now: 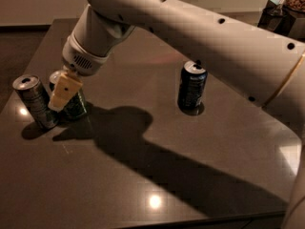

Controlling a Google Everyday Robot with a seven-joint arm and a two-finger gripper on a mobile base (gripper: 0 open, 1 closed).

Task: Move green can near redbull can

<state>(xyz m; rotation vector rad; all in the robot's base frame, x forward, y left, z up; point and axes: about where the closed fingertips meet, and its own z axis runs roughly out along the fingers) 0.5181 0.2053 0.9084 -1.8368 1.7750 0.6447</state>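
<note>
The end effector (63, 93) is low at the left side of the desk (157, 142), right against the near face of the green can (77, 104) and covering part of its label. It is open, not clenched on that can.

The desk is a dark, glossy slab that fills most of the view, with a wall behind its far edge. A small bright glare (155, 202) sits near its front edge.

The arm (200, 32) is thick and white. It comes in from the right edge, crosses above the desk and bends down at a ribbed wrist (83, 58) just above the end effector. Its broad shadow (157, 166) runs across the desk from the left cans toward the front right.

The dark blue can (192, 87) stands upright right of centre, well apart from the other two and partly under the arm.

The redbull can (38, 104) stands near the left edge, tilted slightly in this view, silver top showing.

The green can stands upright just to the right of the redbull can. The two are very close, and it is unclear whether they touch. Its silver top peeks out beside the wrist.
</note>
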